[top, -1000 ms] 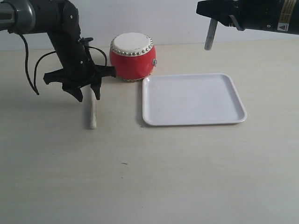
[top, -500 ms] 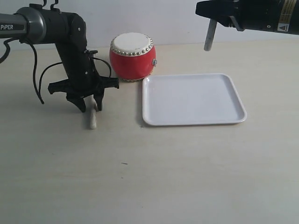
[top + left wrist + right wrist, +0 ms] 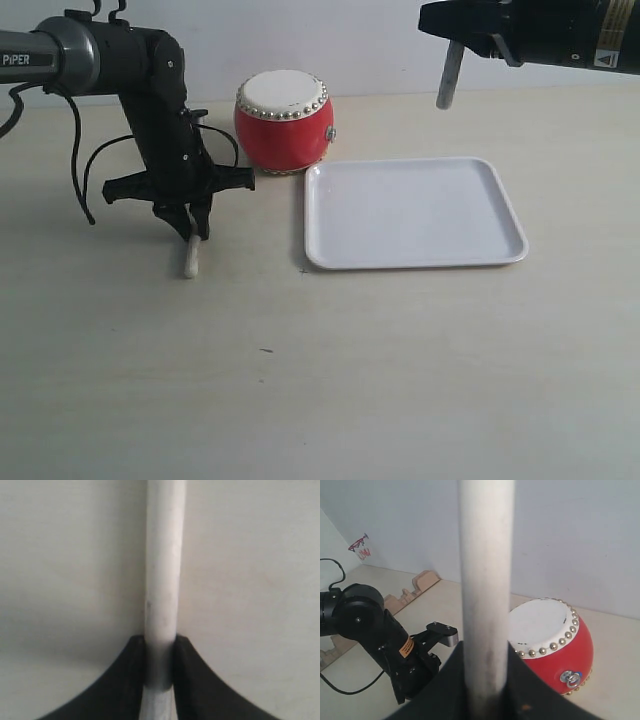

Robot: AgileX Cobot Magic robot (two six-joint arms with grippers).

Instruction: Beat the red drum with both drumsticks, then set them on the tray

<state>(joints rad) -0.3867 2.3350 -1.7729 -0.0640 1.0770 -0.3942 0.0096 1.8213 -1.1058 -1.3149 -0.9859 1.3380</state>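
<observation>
The left gripper (image 3: 192, 232) is down low at the table (image 3: 350, 380). Its two black fingers (image 3: 131, 675) are pulled in close and squeeze the low drumstick (image 3: 162, 570), one on each side. They touch it. In the exterior view a short white end of this stick (image 3: 189, 262) pokes out under the gripper and rests on the table.

The red drum (image 3: 283, 125) stands just beside this gripper, a little behind it. The white tray (image 3: 415, 262) lies past the drum, well apart from the gripper.

The right gripper (image 3: 462, 38) is up high in the air. It is closed around the high drumstick (image 3: 449, 78), which hangs down from it and touches nothing else. In the right wrist view the black gripper (image 3: 486, 700) hugs the thick white stick (image 3: 485, 580) on both sides.

The drum (image 3: 550, 640) is lower than this gripper and off to one side. The tray lies below it and a bit closer to the camera.
</observation>
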